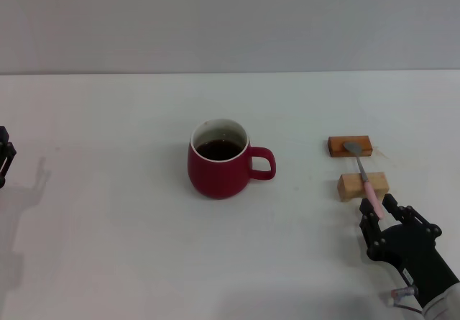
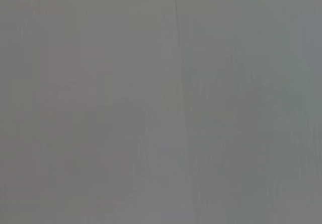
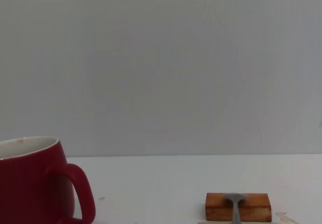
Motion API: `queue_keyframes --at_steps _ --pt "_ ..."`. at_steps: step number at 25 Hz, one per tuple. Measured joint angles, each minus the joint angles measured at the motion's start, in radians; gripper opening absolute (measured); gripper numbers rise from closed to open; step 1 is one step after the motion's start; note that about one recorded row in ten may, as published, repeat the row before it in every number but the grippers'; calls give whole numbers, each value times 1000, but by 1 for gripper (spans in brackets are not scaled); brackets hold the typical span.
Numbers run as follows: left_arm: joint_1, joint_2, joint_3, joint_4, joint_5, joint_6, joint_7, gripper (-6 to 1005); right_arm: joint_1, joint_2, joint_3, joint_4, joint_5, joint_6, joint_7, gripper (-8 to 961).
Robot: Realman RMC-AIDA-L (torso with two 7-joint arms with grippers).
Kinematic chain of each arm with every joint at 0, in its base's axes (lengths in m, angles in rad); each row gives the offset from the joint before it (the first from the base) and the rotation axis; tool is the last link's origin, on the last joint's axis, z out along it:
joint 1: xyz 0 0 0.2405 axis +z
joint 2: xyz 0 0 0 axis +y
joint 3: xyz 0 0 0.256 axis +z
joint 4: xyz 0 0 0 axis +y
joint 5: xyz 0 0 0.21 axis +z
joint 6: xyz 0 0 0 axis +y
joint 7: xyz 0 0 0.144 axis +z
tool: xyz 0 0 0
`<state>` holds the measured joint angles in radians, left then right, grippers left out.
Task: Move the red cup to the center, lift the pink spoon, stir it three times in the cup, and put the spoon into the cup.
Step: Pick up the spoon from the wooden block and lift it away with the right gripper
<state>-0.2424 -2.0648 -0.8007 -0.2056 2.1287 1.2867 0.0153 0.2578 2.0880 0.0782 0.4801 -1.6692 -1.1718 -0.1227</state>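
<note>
Red cup (image 1: 218, 169): mid-table (image 1: 108, 248), handle toward the robot's right. Pink spoon (image 1: 363, 177): bridging two wooden blocks (image 1: 350, 146). Right gripper (image 1: 379, 215): fingers spread around spoon's handle tip. Left gripper (image 1: 4, 154): table edge, fingers open.

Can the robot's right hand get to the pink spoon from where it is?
Probably yes. The right gripper sits right at the handle end of the pink spoon, which lies across two wooden blocks, and nothing stands between them.

The red cup (image 1: 219, 160) stands mid-table, the pink spoon (image 1: 362, 175) to its right across two wooden blocks (image 1: 363, 185)
</note>
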Motion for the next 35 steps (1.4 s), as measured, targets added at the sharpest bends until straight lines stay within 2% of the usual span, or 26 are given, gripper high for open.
queue_keyframes --at_steps 14,19,28,35 --pt "6 0 0 2 0 13 0 840 -7 1 22 2 8 0 0 345" --pt "7 0 0 6 1 13 0 840 -10 1 40 3 9 6 0 164" --pt "8 0 0 8 0 13 0 840 -10 1 46 4 11 37 -2 162" --pt "7 0 4 8 0 13 0 840 -19 -3 36 16 3 -13 -9 160"
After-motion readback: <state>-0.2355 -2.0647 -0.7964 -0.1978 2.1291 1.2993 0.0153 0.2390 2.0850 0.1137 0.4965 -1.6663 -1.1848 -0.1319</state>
